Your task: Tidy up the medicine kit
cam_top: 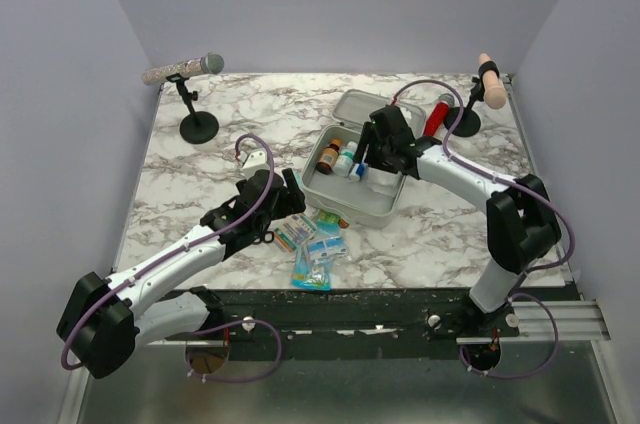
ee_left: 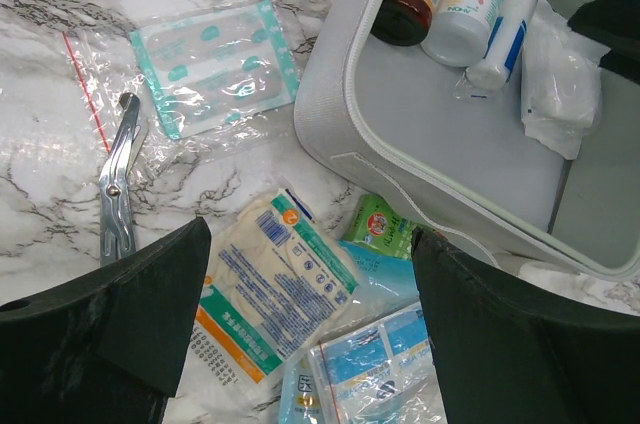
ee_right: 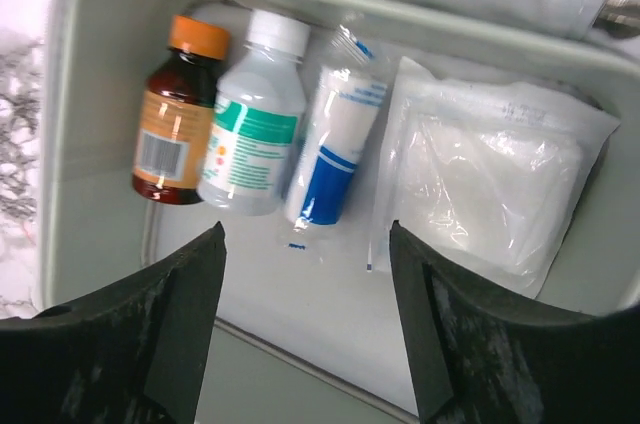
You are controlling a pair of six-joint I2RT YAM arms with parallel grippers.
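Medicine kit open at mid-table, both grippers spread wide.

Medicine kit [cam_top: 350, 209] sits on the marble table [cam_top: 200, 174] with its lid back. Lying side by side inside are an amber bottle [ee_right: 180, 124] with orange cap and barcode label, a white bottle [ee_right: 255, 134] with a teal label, a blue-banded roll [ee_right: 335, 144] and a gauze pouch [ee_right: 490, 184]. Label print is too small to read. Right gripper [ee_right: 305, 234] hovers over these, jaws wide and empty. Left gripper [ee_left: 310, 244], jaws also wide and empty, hangs over loose printed packets [ee_left: 270, 284] just beside the kit wall. A plaster sheet [ee_left: 215, 64] and metal shears [ee_left: 118, 179] lie nearby.
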